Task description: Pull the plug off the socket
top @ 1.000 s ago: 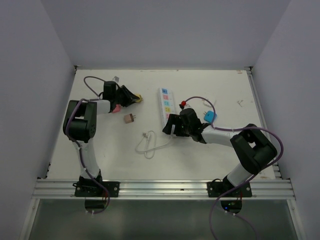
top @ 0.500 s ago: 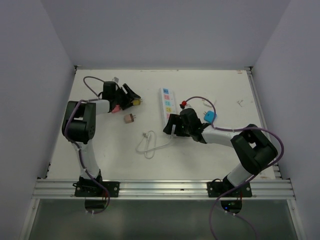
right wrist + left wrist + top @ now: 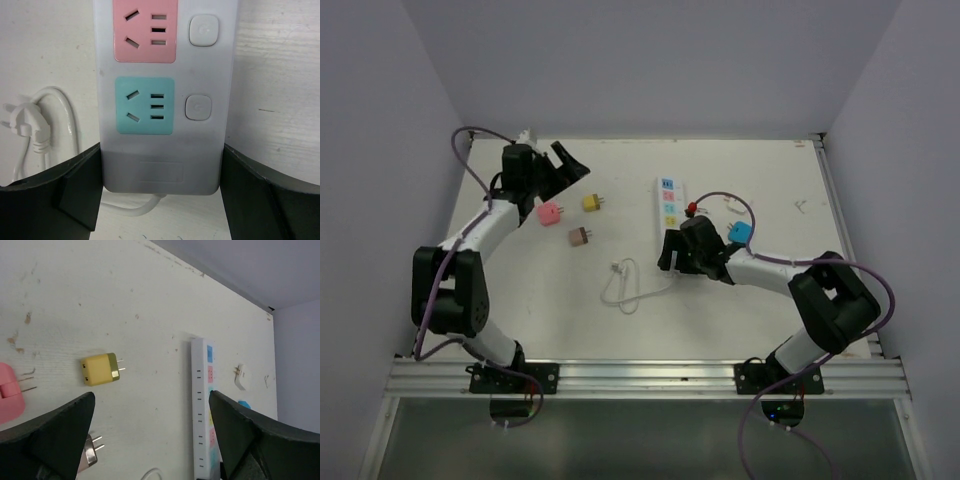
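Left pincer [image 3: 151, 402] wide apart, loose plug [image 3: 100, 369] just below; right pincer [image 3: 161, 150] clamped on socket [image 3: 210, 65]. Could drag socket along if lifted shut.

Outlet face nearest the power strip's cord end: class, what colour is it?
The outlet face is teal blue, clearest in right wrist view.

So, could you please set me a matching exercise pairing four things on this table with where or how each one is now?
1 yellow plug
2 power strip
3 left hand
4 white cord

a open, holding nothing
b looped on the table
c lying between the pink plug and the strip
d near end held in the right hand

Pairs: 1-c, 2-d, 3-a, 4-b.
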`<move>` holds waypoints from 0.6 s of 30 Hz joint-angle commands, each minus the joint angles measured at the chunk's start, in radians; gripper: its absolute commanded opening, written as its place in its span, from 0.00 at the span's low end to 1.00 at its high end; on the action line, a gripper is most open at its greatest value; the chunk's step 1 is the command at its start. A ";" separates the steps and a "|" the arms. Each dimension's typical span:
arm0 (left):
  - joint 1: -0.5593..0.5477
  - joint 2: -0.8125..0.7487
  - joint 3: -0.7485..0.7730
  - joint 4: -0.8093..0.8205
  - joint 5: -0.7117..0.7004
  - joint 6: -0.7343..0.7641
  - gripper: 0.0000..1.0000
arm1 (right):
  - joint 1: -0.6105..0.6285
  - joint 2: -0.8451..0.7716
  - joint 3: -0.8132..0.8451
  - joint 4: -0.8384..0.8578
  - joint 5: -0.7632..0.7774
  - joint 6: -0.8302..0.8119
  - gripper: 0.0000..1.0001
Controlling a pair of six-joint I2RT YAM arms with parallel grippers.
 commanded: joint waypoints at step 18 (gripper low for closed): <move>0.004 -0.793 0.094 -0.520 -0.418 0.417 1.00 | 0.107 0.173 0.234 -0.486 0.270 -0.050 0.37</move>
